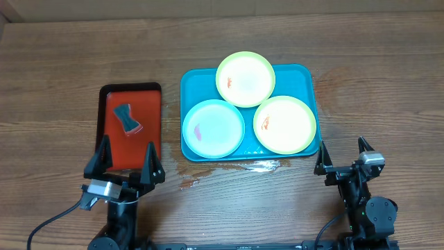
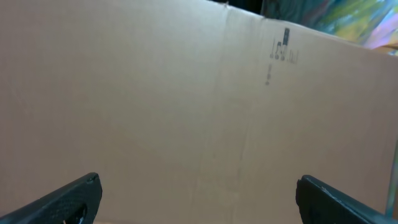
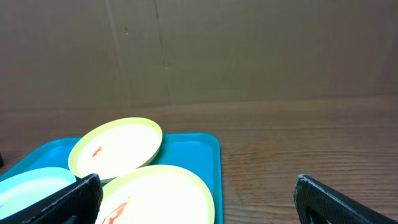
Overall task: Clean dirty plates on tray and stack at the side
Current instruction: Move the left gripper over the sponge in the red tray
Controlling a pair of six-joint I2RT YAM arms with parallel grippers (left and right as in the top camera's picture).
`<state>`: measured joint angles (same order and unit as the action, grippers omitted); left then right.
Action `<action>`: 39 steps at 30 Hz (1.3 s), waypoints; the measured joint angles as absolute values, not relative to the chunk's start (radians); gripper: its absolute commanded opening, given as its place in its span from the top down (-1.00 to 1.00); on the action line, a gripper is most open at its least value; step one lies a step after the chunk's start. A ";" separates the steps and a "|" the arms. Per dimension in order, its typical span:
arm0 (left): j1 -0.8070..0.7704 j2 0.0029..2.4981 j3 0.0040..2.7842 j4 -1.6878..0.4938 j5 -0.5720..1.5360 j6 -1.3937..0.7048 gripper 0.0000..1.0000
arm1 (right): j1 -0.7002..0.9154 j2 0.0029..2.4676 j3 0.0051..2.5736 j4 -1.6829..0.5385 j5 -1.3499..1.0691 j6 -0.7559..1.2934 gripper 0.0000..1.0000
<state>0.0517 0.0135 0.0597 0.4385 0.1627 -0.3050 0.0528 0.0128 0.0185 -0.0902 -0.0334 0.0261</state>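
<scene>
teal tray (image 1: 309, 75) holds three smeared plates (image 1: 214, 128) crowded edge to edge. our left fingers (image 1: 102, 151) and right fingers (image 1: 322, 161) stand wide apart, empty. we judge lifting one plate could drag its neighbour; the wet-looking worktop (image 1: 263, 165) invites sliding.

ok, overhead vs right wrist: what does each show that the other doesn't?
Overhead only: the red tray with a blue-grey item on it, the left gripper, open, and a wet patch by the teal tray. Right wrist only: more than a strip of the cardboard wall face behind the table. Both: teal tray, far yellow plate, near yellow plate, blue plate (partly cropped at the wrist), right gripper, open.
</scene>
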 measured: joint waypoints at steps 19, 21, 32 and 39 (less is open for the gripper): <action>0.052 0.921 0.986 -0.517 0.241 -0.144 -1.00 | 0.053 0.013 0.019 -0.091 -0.033 0.026 -1.00; 0.052 0.982 1.028 -0.580 0.251 -0.128 -1.00 | 0.053 0.013 0.019 -0.090 -0.033 0.026 -1.00; 0.056 1.293 1.295 -0.889 -0.015 -0.177 -1.00 | 0.053 0.013 0.019 -0.090 -0.033 0.026 -1.00; 0.102 1.438 1.296 -0.818 -0.103 -0.316 -0.99 | 0.053 0.013 0.019 -0.090 -0.033 0.026 -1.00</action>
